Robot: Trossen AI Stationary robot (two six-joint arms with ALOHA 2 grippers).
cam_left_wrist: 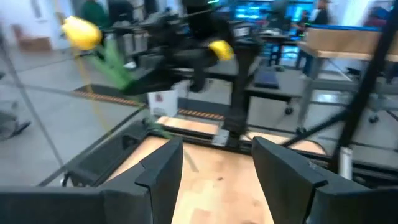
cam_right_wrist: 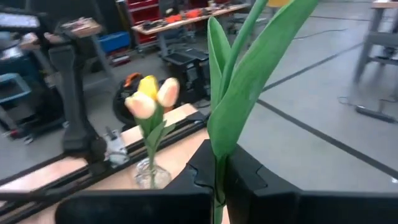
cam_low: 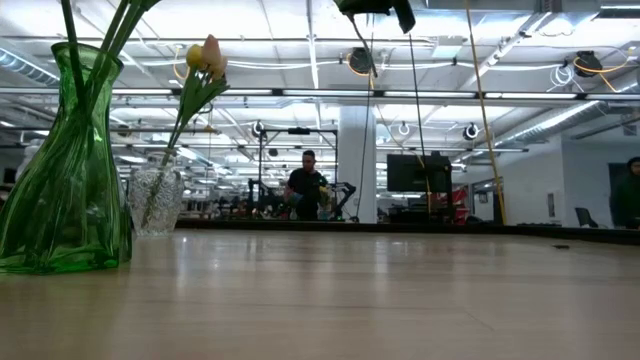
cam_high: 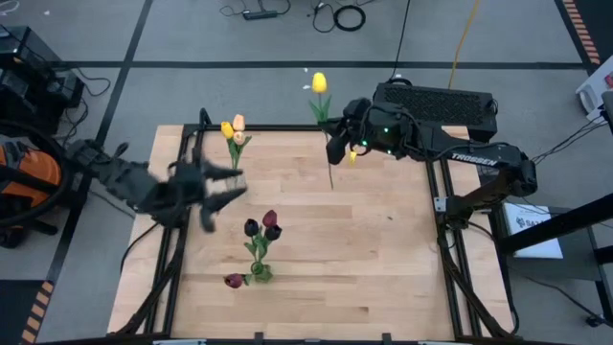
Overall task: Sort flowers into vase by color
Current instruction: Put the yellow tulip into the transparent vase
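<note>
The right tool (cam_high: 337, 144) is clamped shut on the stem of a yellow tulip (cam_high: 319, 83), held over the far edge of the counter (cam_high: 383, 259). The stem runs straight through the closed fingers, its long axis close to upright, with the head above the tool and the thin lower stem trailing below it toward the wood. The move ahead, as I judge it, turns on one relation: the clear vase (cam_right_wrist: 151, 175) stands ahead of this tool and lower, toward the left arm's side (it already carries a yellow and two peach heads), so the stem must travel that way and come down tip first. The right arm is plainly the nearer to its own flower. The left tool (cam_high: 213, 187) hangs partly open with nothing in it, near the clear vase. The green vase (cam_high: 259, 272) with dark red tulips (cam_high: 263, 226) stands farther off toward the near edge. The held tulip has a plump, closed yellow head and broad green leaves (cam_right_wrist: 249, 93).
</note>
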